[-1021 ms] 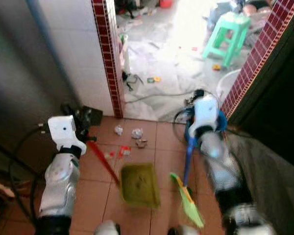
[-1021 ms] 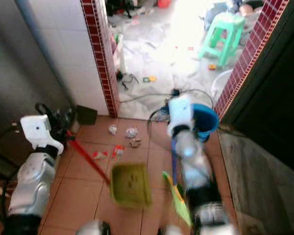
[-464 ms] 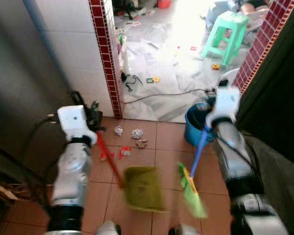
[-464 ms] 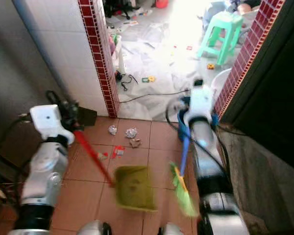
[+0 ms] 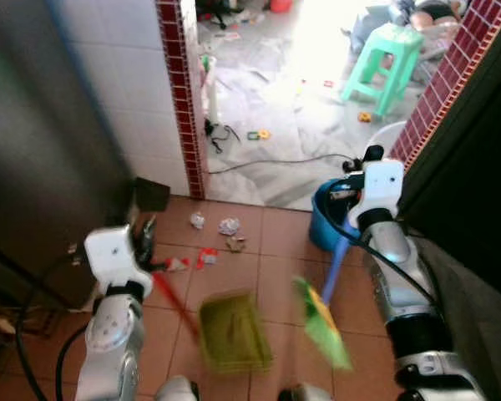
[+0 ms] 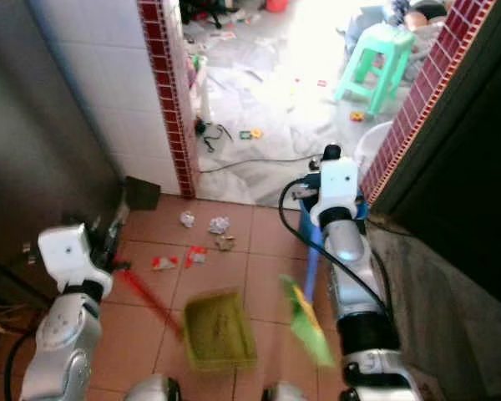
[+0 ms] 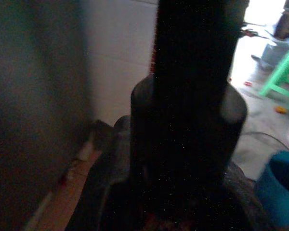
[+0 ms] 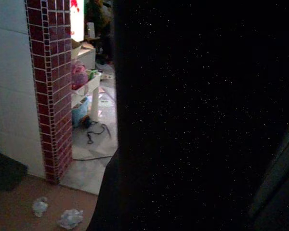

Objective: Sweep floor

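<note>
The left gripper (image 5: 146, 242) is closed on the red handle of the green dustpan (image 5: 232, 332), whose pan hangs blurred below and inward of the jaws, over the terracotta floor (image 5: 275, 251). Just ahead of those jaws lie the scraps: red wrapper bits (image 5: 202, 257) and crumpled paper (image 5: 229, 226) near the brick pillar (image 5: 182, 100).

The right gripper (image 5: 351, 196) grips the blue shaft of the broom (image 5: 324, 322); its green bristles trail below the jaws, beside the pan, and a blue bucket (image 5: 326, 219) sits close under that wrist.

To sweep well, I'd set the pan's lip flat behind the litter, then draw the bristles in short strokes — low, toward the pan.
</note>
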`<state>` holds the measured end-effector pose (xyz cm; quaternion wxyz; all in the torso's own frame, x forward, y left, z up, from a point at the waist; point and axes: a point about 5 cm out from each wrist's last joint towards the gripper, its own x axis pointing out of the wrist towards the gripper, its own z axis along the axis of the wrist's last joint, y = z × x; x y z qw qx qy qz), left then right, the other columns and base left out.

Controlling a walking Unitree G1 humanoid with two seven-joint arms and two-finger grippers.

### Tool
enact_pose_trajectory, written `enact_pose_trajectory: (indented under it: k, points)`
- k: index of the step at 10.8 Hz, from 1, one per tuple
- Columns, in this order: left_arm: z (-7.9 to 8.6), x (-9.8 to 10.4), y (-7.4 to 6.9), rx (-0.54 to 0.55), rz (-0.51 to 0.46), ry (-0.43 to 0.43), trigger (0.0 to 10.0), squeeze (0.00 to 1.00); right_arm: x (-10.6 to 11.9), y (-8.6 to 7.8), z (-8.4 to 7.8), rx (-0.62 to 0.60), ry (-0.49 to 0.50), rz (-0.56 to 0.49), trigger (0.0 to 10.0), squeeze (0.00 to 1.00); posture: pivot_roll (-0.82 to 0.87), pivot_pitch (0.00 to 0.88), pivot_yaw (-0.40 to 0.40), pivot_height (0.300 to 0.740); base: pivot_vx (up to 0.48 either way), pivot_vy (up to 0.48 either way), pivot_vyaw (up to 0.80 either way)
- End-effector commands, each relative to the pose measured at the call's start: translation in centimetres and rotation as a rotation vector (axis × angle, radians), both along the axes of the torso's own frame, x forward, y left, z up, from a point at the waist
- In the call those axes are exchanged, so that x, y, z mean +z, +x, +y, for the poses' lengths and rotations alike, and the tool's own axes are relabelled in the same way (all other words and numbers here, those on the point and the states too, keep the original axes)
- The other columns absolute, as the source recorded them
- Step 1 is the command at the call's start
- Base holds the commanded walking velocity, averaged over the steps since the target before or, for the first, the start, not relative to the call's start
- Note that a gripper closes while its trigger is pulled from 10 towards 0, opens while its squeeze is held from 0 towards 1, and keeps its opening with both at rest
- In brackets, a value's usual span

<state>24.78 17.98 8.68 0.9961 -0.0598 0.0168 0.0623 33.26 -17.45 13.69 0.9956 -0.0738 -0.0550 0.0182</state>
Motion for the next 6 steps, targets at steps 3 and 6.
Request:
enact_pose_trajectory:
  k: [3, 6]
  points:
    - [-0.9, 6.3, 3.1, -0.056, -0.225, -0.024, 2.4, 0.0, 4.0, 2.5, 0.7, -0.009, 0.048, -0.098, 10.0, 0.0, -0.01, 0.0, -0.056, 0.74, 0.0, 0.0, 0.0]
    - [-1.7, 5.4, 4.8, -0.12, -0.23, 0.039, 2.0, 0.0, 1.3, 2.1, 0.8, -0.068, 0.101, -0.043, 10.0, 0.0, -0.01, 0.0, -0.023, 0.74, 0.0, 0.0, 0.0]
